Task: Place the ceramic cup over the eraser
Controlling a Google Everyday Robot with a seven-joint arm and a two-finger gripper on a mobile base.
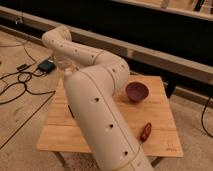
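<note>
My white arm [95,105] fills the middle of the camera view. It rises from the bottom edge, bends above the wooden table [165,135] and folds back down at the table's left side. The gripper is at the end of that fold, hidden behind the arm's thick link. The ceramic cup does not show, and only an edge of the eraser shows, just left of the arm; the arm covers the left and middle of the table.
A dark maroon bowl [136,92] stands at the table's back right. A small reddish-brown oblong object [145,132] lies near the front right. Cables and a small black box [46,65] lie on the floor to the left. A long dark ledge [165,55] runs behind the table.
</note>
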